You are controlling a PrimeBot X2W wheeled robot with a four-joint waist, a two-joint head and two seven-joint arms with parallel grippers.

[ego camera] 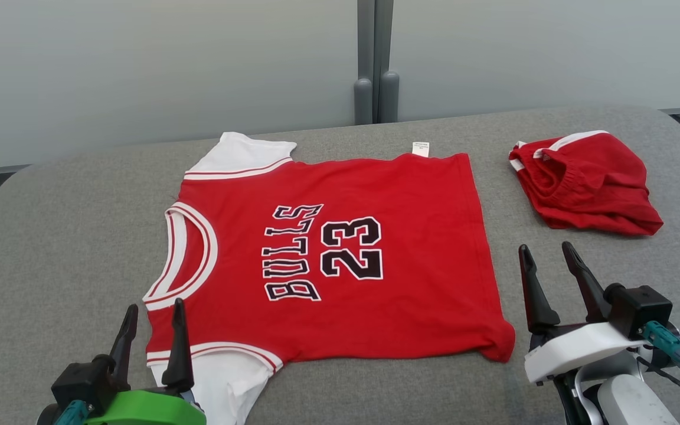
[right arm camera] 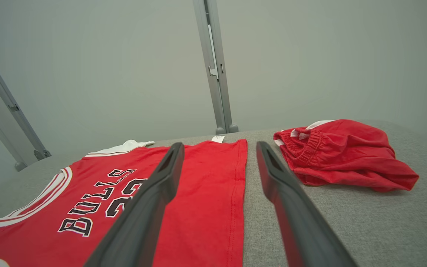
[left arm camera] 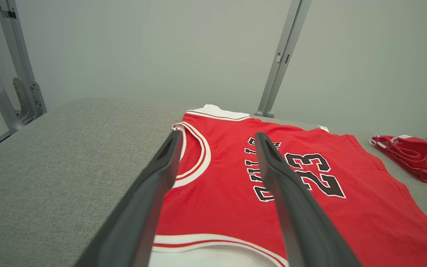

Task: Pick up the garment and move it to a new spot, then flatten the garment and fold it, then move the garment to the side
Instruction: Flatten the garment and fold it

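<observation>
The garment, a red jersey [ego camera: 340, 254] with white trim and "BULLS 23" in black, lies spread flat on the grey padded table [ego camera: 51, 236], collar toward the left, hem toward the right. My left gripper [ego camera: 156, 304] hovers open over the near shoulder and white sleeve, empty. My right gripper [ego camera: 545, 247] stands open and empty just right of the hem's near corner. Between the left fingers in the left wrist view, whose gripper [left arm camera: 219, 134] is open, the jersey [left arm camera: 221, 193] shows its collar. In the right wrist view, the gripper [right arm camera: 220, 144] frames the hem of the jersey [right arm camera: 206, 207].
A pair of red shorts [ego camera: 588, 183] with white trim lies bunched at the table's back right, also seen as shorts [left arm camera: 413, 157] and shorts [right arm camera: 343, 155]. Pale wall panels with a grey post [ego camera: 375, 65] stand behind the table. Bare grey surface lies left of the jersey.
</observation>
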